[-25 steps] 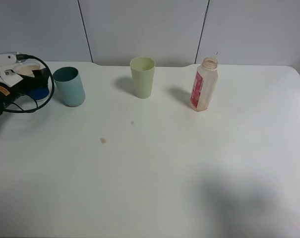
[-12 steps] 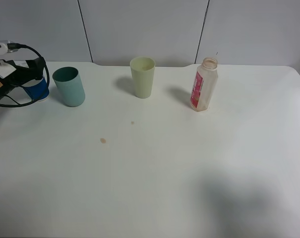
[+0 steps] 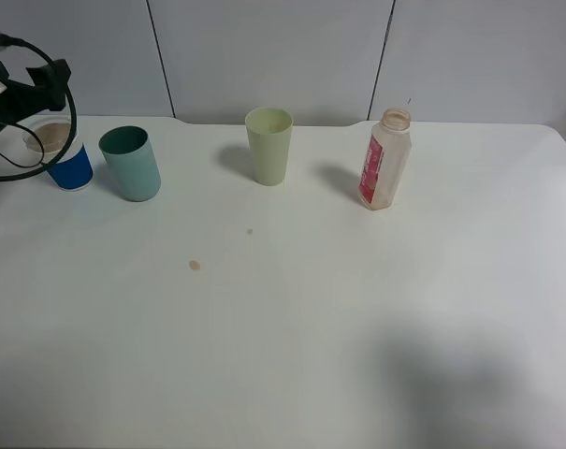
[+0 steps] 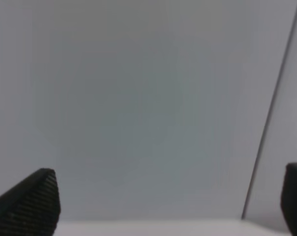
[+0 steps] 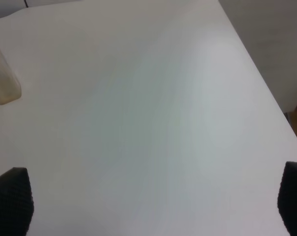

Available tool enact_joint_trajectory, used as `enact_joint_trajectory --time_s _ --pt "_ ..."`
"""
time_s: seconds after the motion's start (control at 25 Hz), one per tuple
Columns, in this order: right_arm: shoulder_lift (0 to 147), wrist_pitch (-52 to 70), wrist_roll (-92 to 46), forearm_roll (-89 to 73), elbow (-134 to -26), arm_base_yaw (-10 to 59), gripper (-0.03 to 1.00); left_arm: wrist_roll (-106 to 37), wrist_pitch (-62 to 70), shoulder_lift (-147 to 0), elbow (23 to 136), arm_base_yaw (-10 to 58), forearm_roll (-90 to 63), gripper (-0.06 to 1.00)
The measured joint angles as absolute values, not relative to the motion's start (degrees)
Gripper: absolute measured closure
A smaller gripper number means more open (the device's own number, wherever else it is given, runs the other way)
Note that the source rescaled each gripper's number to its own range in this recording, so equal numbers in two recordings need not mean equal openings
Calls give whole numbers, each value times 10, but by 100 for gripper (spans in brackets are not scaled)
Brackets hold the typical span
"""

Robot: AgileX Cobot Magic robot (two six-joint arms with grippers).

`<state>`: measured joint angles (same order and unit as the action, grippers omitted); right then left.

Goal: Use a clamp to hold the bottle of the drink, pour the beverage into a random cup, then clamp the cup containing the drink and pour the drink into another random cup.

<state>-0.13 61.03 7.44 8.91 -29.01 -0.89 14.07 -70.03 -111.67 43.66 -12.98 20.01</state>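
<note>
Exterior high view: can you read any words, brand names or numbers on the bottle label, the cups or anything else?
Red label on the translucent whitish plastic bottle: white marks, too small and blurred to read.
Blue-sleeved short cup, light teal tumbler, pale yellow-green tumbler: no text visible.
White table: none.

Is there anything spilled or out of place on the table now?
Yes. Two small brownish spots lie on the white table in front of the cups, like spilled drops. The bottle and all three cups stand upright.
</note>
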Motion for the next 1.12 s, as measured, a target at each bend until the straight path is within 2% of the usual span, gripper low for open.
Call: enact_joint_trajectory --time_s 0.28,0.48,0.52,0.68,0.76,1.12 --pt "-1 610 74 89 -290 -9 -3 199 -700 -1047 432 -130 233 25" --pt "-1 610 74 89 -290 -9 -3 215 -700 -980 379 -130 211 24" --pt "-1 610 74 89 -290 -9 -3 215 -699 -968 368 -130 204 23" --pt "-1 610 74 89 -290 -9 -3 216 -698 -930 335 -130 180 5" --pt "-1 610 74 89 -290 -9 -3 214 -698 -911 323 -130 177 1" --pt "-1 610 74 89 -290 -9 -3 185 -690 -826 284 -130 175 0"
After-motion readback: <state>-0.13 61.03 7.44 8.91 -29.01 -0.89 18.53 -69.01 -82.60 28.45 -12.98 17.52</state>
